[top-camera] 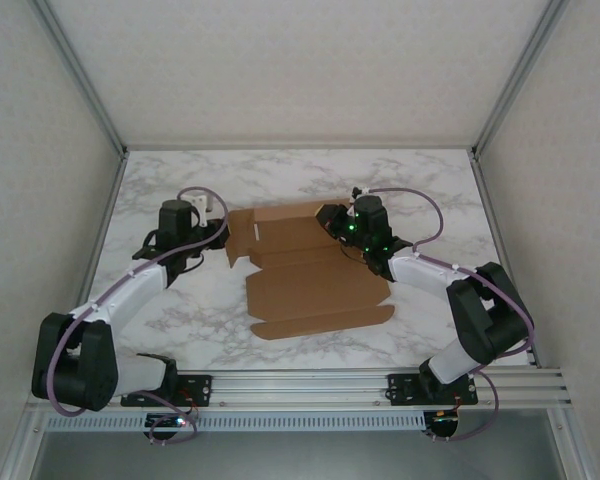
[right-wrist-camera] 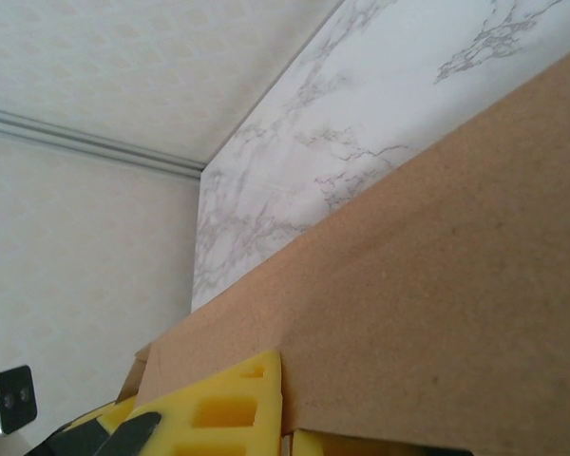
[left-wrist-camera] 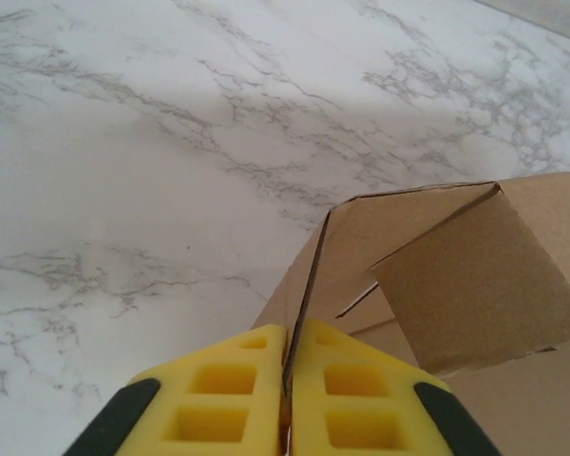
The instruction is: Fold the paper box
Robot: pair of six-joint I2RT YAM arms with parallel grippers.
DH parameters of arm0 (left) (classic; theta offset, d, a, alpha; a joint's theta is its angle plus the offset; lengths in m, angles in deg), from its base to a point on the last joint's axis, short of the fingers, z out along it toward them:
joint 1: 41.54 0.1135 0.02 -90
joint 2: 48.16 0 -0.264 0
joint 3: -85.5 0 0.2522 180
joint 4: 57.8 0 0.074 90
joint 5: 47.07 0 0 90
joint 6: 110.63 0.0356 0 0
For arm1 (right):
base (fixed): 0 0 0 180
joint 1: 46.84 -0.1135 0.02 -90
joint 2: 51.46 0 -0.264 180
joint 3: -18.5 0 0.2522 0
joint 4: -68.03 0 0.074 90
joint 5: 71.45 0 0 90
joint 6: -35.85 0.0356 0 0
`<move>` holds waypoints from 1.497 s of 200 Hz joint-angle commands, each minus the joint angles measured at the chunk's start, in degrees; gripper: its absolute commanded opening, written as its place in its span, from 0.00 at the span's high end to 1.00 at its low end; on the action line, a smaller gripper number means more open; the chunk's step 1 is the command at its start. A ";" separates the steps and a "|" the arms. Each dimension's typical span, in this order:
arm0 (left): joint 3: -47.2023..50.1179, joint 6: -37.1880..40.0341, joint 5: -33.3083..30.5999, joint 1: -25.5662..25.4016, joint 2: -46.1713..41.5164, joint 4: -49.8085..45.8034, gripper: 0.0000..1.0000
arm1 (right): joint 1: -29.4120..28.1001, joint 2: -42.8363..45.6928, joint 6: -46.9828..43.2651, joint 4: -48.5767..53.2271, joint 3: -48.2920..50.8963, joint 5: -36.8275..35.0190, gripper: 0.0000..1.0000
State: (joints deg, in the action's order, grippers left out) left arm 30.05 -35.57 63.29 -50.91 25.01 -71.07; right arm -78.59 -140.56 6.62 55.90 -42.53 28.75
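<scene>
Your left gripper (left-wrist-camera: 287, 366) and right gripper (right-wrist-camera: 287, 418) both clamp the paper box (top-camera: 310, 270), so opposing pulls could tear it.

the paper box (top-camera: 315, 285) is matt brown cardboard (faintly grainy up close); the table (top-camera: 170, 315) looks smooth, marble-patterned; the rail (top-camera: 310, 381), dull metal.

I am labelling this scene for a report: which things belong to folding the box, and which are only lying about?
Belong to the job: paper box, partly folded; left gripper, shut on a raised flap; right gripper, shut on a cardboard edge.
Not part of it: marble table under the box; metal rail at the near edge; white walls.
</scene>
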 commanded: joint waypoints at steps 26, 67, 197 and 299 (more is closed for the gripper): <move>-3.69 -0.33 -15.88 -3.28 -1.27 -2.69 1.00 | 0.55 0.43 -2.99 3.91 0.56 -1.70 0.93; -3.60 -4.98 -26.94 -10.13 -0.81 -1.49 1.00 | -0.69 2.86 -3.79 2.48 2.43 -4.68 0.93; -5.18 -15.47 -41.93 -22.32 2.86 4.77 0.80 | -2.22 5.08 -4.79 5.97 2.63 -8.57 0.94; 2.11 10.00 -21.21 -21.57 -22.93 8.81 0.37 | 6.15 0.89 -12.31 3.99 -1.58 13.28 0.94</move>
State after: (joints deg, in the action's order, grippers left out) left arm 32.39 -34.74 37.24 -72.89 5.79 -65.12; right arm -73.56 -137.98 1.27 55.29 -40.82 35.11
